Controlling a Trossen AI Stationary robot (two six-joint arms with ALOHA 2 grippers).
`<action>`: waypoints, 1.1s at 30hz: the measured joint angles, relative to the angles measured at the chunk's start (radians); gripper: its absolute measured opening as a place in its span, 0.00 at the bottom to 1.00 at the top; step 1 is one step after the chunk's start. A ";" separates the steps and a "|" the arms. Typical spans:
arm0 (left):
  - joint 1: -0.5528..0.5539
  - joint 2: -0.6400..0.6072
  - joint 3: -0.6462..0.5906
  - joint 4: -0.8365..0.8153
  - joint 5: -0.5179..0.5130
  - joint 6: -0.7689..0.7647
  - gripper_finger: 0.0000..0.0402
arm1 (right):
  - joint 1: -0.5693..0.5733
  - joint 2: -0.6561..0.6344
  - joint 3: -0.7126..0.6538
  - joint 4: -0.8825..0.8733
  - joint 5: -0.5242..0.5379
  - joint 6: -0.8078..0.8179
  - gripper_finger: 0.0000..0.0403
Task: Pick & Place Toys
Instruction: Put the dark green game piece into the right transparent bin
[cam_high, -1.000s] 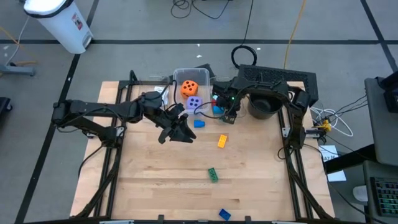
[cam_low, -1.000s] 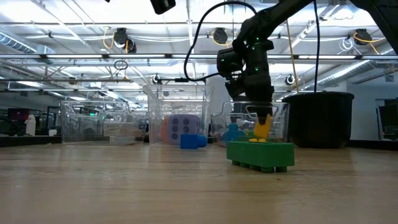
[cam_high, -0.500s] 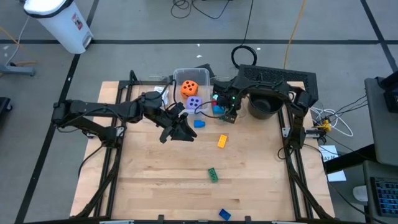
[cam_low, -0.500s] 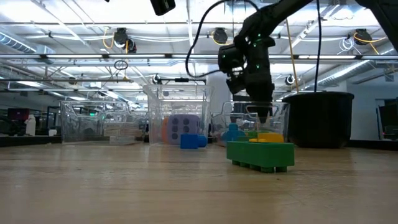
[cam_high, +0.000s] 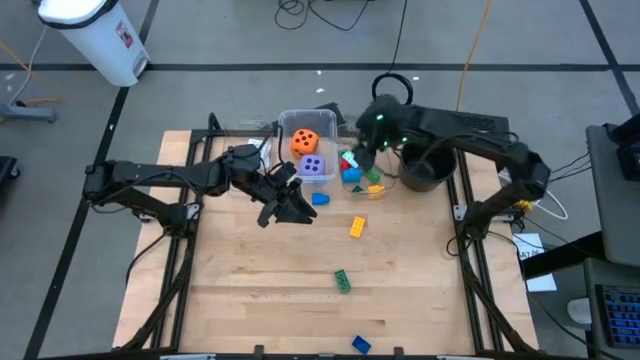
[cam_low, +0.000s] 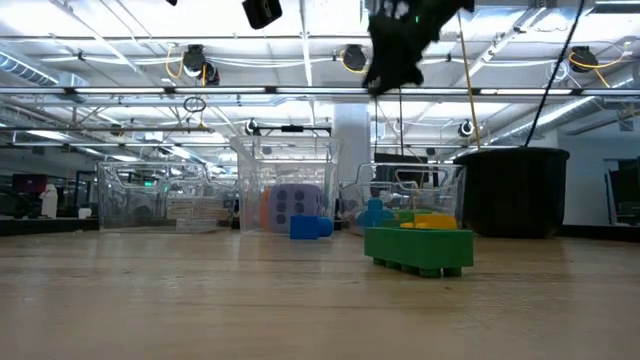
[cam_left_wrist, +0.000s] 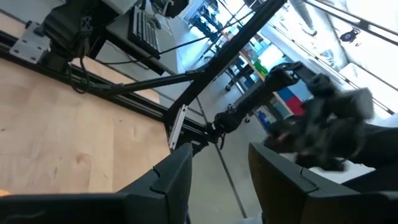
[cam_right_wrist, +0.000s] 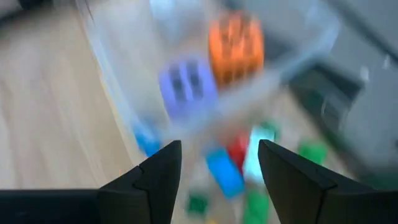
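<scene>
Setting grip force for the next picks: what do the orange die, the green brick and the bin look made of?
Orange die: probably soft foam, matte with rounded corners. Green brick: hard plastic, studded with a slight sheen. Bin: clear rigid plastic; dice show through its walls.

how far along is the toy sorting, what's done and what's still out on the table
Done: the orange die and purple die sit in one clear bin, and several bricks lie in the bin beside it. In hand: nothing; the right gripper is open and empty above the bins, and the left gripper hovers by the blue brick. Left: that brick, the yellow brick, green brick and near-edge blue brick.
</scene>
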 joint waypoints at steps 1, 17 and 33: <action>0.000 0.000 0.000 -0.004 0.000 0.000 0.40 | 0.003 -0.023 0.000 0.056 0.000 0.029 0.51; -0.172 0.000 0.000 -0.057 -0.293 -0.013 0.40 | 0.146 -0.129 -0.006 0.452 -0.002 0.250 0.52; -0.495 0.120 0.000 0.025 -0.920 -0.227 0.40 | 0.778 -0.165 -0.594 1.014 0.027 0.481 0.50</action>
